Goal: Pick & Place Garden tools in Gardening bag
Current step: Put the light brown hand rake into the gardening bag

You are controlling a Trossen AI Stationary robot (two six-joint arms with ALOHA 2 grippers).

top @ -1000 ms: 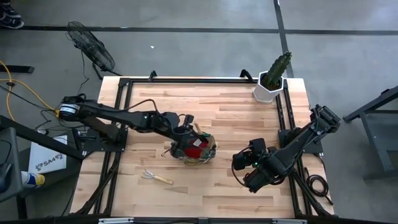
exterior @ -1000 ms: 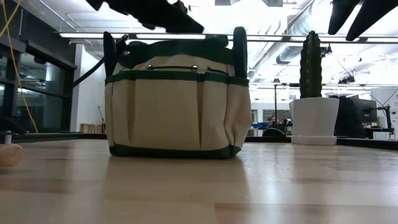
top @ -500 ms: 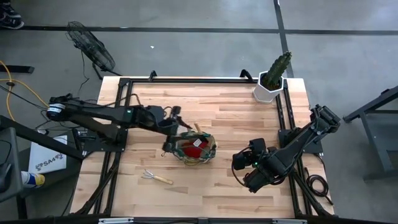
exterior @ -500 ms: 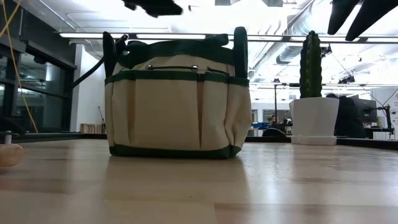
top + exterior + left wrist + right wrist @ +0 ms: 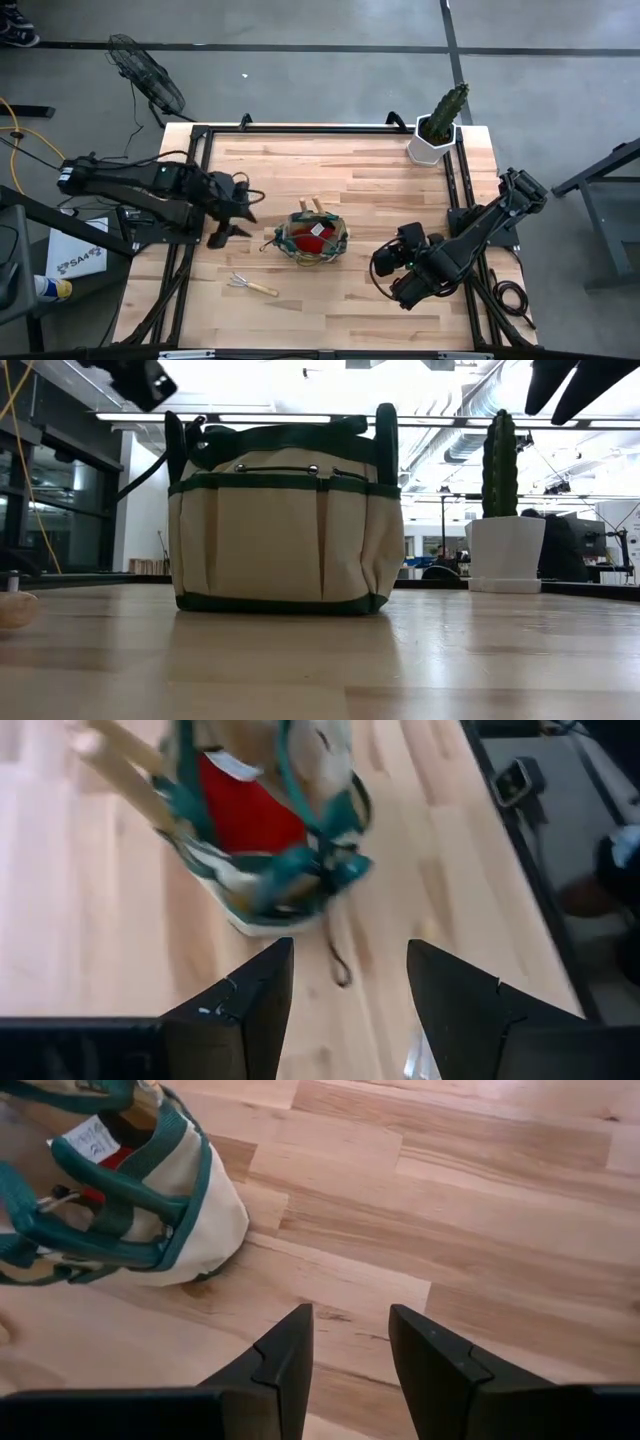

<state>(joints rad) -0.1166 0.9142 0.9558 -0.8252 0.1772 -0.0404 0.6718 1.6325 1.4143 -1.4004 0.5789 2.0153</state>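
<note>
The tan gardening bag (image 5: 312, 240) with green trim stands on its base on the table's middle. A red glove-like piece (image 5: 240, 810) and wooden tool handles (image 5: 310, 206) stick out of its open top. A wooden-handled hand rake (image 5: 252, 286) lies flat on the table, near and left of the bag. My left gripper (image 5: 244, 205) is open and empty, in the air left of the bag; in its wrist view (image 5: 350, 990) the bag (image 5: 270, 840) lies ahead of it. My right gripper (image 5: 383, 268) is open and empty, right of the bag (image 5: 130, 1200).
A green cactus in a white pot (image 5: 433, 140) stands at the table's far right corner and also shows in the low view (image 5: 505, 550). Dark frame rails (image 5: 195, 190) run along the table's left and right sides. Bare wood lies near the bag (image 5: 420, 1230).
My left gripper has drawn back from above the bag's open top toward the table's left edge, empty. The bag and the handles in it have stayed where they were.
</note>
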